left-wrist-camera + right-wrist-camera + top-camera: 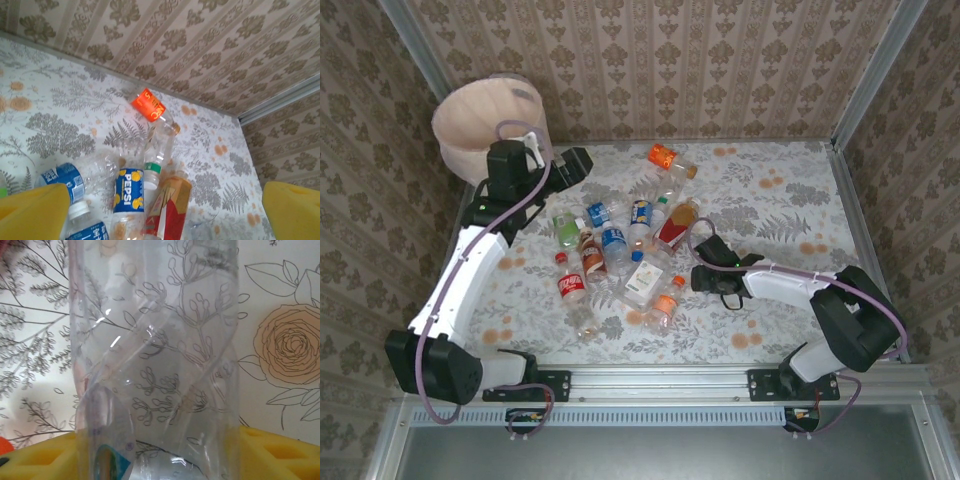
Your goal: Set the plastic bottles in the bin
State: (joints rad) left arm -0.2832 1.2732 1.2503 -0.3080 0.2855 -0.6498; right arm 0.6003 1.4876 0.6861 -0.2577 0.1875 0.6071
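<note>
One tall round cream-beige plastic bin [470, 120], lined with a pale pink bag, stands at the far left corner of the table. I count roughly thirteen small clear plastic bottles [620, 245]. All lie on their sides in one loose cluster at the middle of the floral-patterned tablecloth [790, 210], and many of them touch. Among them are one orange-labelled bottle [665, 157] farthest back, one blue Pepsi-labelled bottle [640, 213], one red and yellow labelled bottle [678, 225], one green-labelled bottle [565, 228] and one red-labelled bottle with a red cap [570, 285]. Patterned wallpaper walls [670, 70] close in the back and both sides.

I have two grippers. My left gripper [570, 165] is raised just to the right of the bin. Its yellow foam pads [32, 212] are spread wide with nothing held between them. From its wrist camera the orange-labelled bottle [150, 106] lies ahead near the back wall, and the blue Pepsi-labelled bottle [129, 190] lies nearer. My left forearm crosses in front of the bin's near side in the overhead view.

My right gripper [705, 270] lies low at the cluster's right edge. It is well apart from the bin, with the whole cluster between them. Its wrist camera shows one clear crushed plastic bottle [155, 365], its wall creased in a twist. The bottle runs between my right yellow pads [280, 452], which touch both its sides. This gripper is closing on it, close above the tablecloth.
</note>
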